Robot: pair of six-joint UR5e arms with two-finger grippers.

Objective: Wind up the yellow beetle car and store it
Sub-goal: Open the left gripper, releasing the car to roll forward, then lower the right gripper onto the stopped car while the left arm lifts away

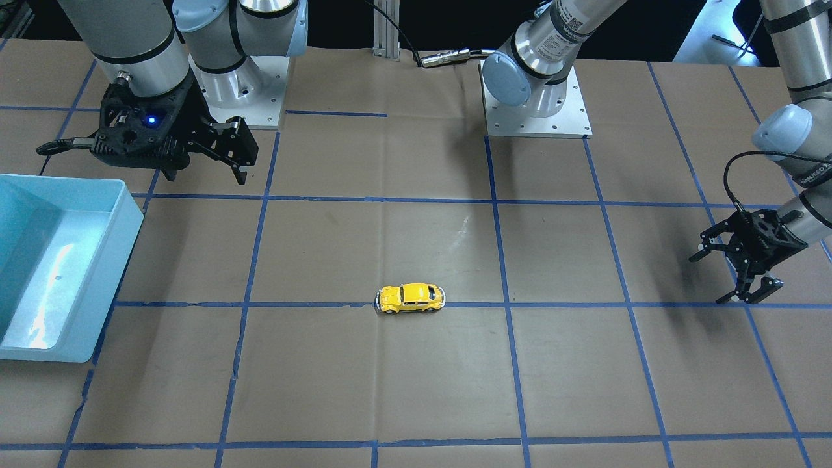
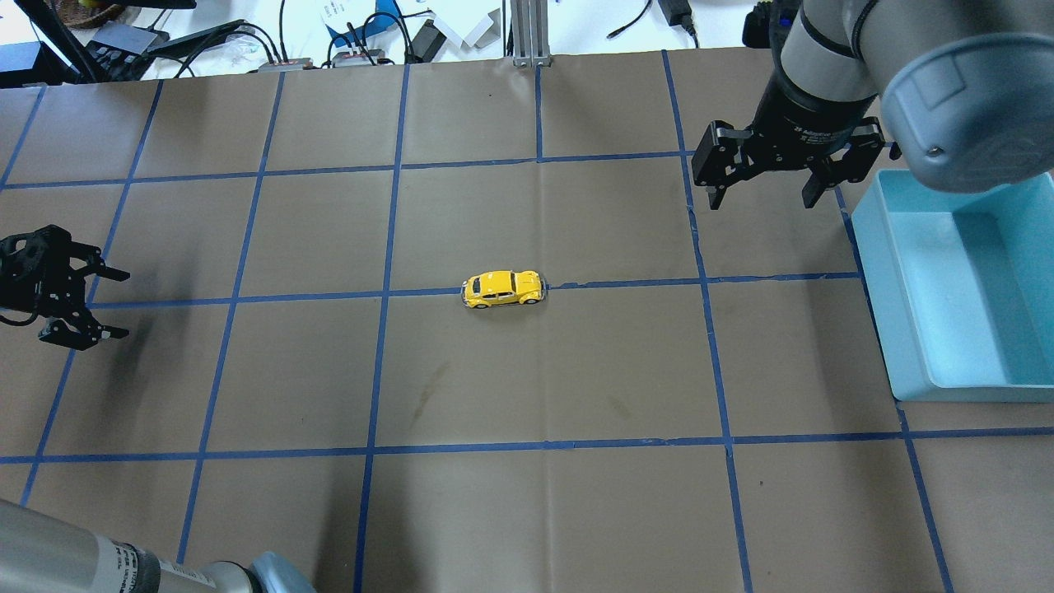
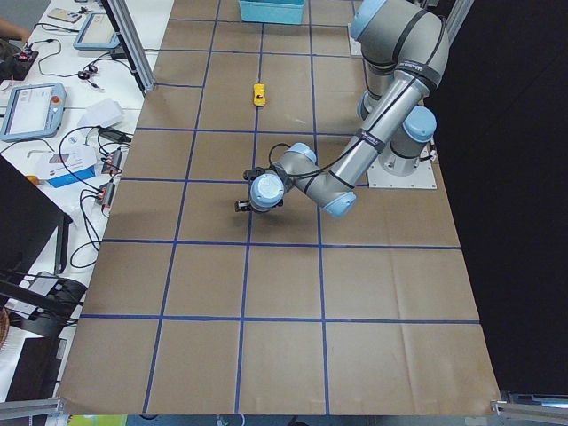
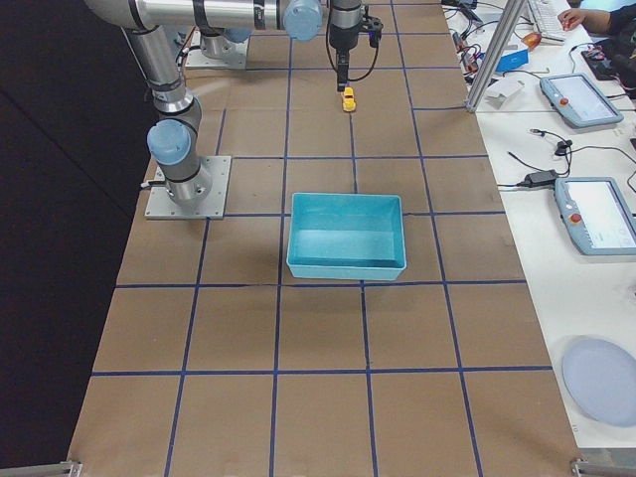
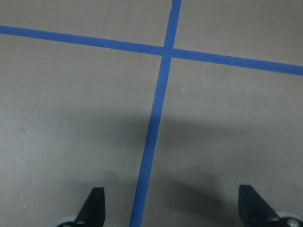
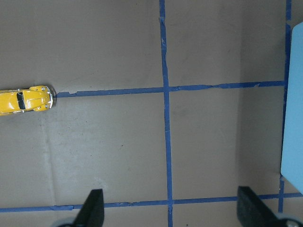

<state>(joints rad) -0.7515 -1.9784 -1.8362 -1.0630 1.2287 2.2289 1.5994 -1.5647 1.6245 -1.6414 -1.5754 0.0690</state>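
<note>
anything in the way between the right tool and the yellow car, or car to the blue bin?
Nothing visible. The yellow car sits alone on a tape line; only bare table lies between it and the open right tool, and between it and the blue bin.

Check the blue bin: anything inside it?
Nothing visible inside the blue bin: bare floor in the right-side view. Overhead, the right arm covers one corner. The yellow beetle car is outside it.
</note>
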